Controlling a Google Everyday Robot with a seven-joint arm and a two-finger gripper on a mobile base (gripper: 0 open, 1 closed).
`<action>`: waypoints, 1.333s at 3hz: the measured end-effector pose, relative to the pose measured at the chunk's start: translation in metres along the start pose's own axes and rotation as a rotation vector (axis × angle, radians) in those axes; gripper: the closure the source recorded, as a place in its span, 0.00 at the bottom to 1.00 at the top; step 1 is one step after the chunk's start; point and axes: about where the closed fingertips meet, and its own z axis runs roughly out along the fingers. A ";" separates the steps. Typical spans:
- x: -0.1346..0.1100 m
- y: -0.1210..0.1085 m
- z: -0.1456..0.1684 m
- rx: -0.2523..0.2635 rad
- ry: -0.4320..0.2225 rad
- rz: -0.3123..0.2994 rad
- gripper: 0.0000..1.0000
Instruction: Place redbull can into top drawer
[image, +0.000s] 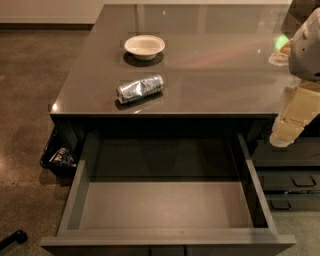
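Observation:
The redbull can (140, 88), silver and blue and shiny, lies on its side on the dark glossy countertop (210, 75), near its front edge and left of centre. The top drawer (165, 205) is pulled wide open below the counter's front edge, and its flat grey bottom is bare. My gripper (289, 124), cream coloured under a white-grey arm housing, hangs at the far right over the counter's front right corner. It is well to the right of the can and apart from it, with nothing visible in it.
A white bowl (144, 46) stands on the counter behind the can. Smaller dark drawers with handles (292, 182) sit at the lower right. A black bin (59, 157) stands on the floor left of the drawer. A dark object (12, 240) lies at the bottom left.

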 end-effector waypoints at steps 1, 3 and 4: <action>0.000 0.000 0.000 0.000 0.000 0.000 0.00; -0.082 -0.049 0.061 -0.016 -0.134 -0.202 0.00; -0.123 -0.066 0.096 -0.055 -0.231 -0.297 0.00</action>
